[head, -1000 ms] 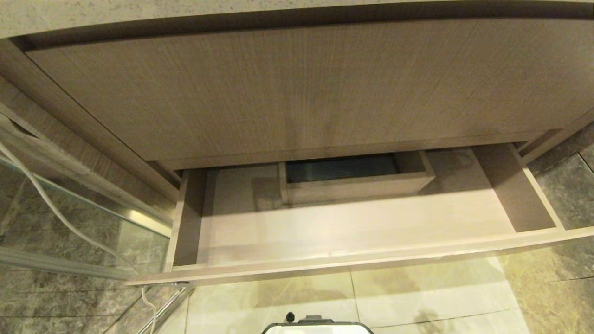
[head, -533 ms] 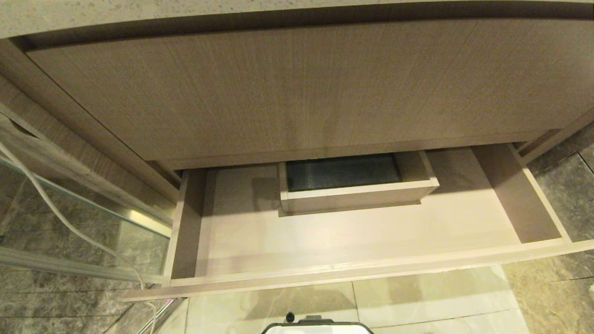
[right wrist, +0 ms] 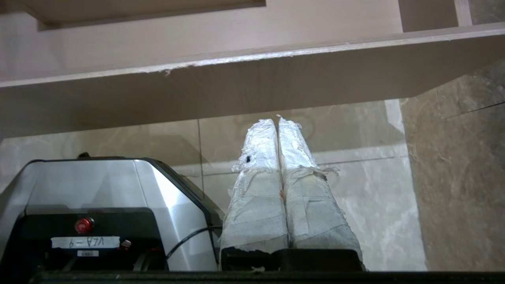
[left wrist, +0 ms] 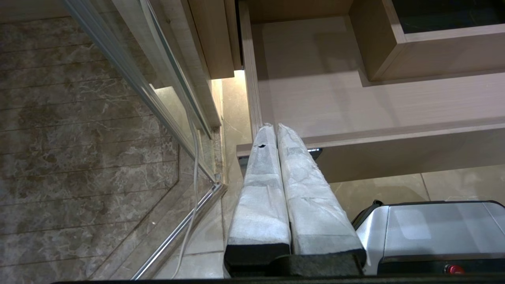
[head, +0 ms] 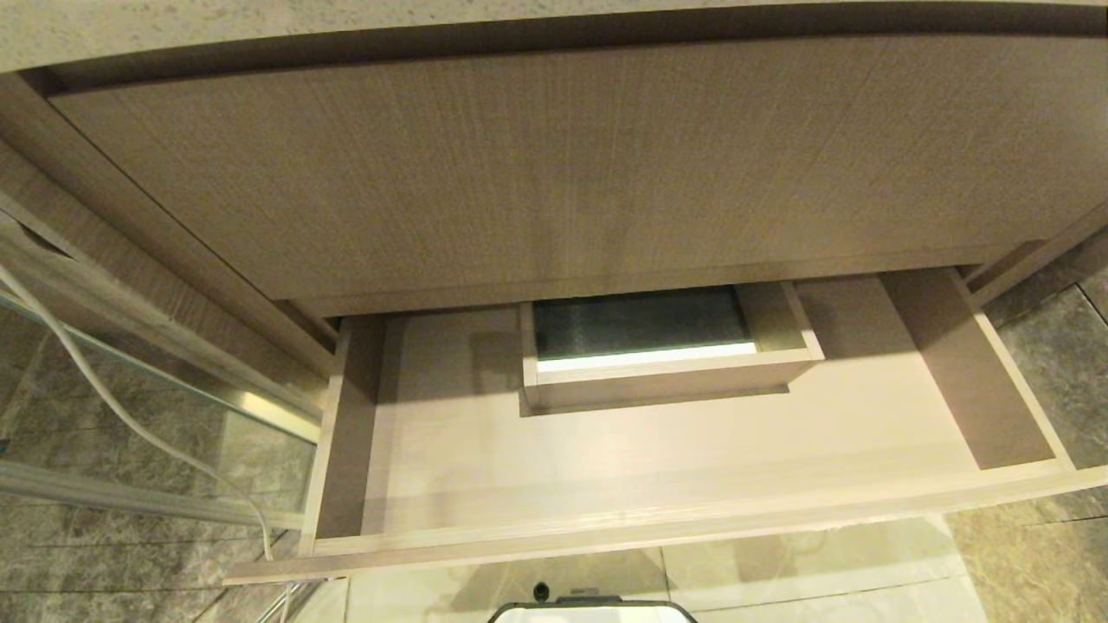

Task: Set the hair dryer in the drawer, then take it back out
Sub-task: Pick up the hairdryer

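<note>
The drawer (head: 692,517) is pulled out wide beneath the tall wood-grain front panel (head: 554,164). Its light floor is bare, and a boxed cut-out (head: 666,374) stands at the back middle. The hair dryer is out of view in every frame. My left gripper (left wrist: 275,127) is shut and empty, hanging low in front of the drawer's (left wrist: 394,136) left front corner. Shut and empty as well, my right gripper (right wrist: 276,119) hangs below the drawer's front strip (right wrist: 236,67), over the floor tiles. Neither arm appears in the head view.
A glass partition with a metal rail (head: 260,407) stands left of the cabinet, and a white cable (head: 112,400) trails down along it. My own base (head: 591,611) sits just before the drawer. A stone countertop (head: 346,26) overhangs above. Pale floor tiles (head: 822,562) lie below.
The drawer has slid further out towards me while the panel above it stayed still. More of its floor and the boxed cut-out shows now.
</note>
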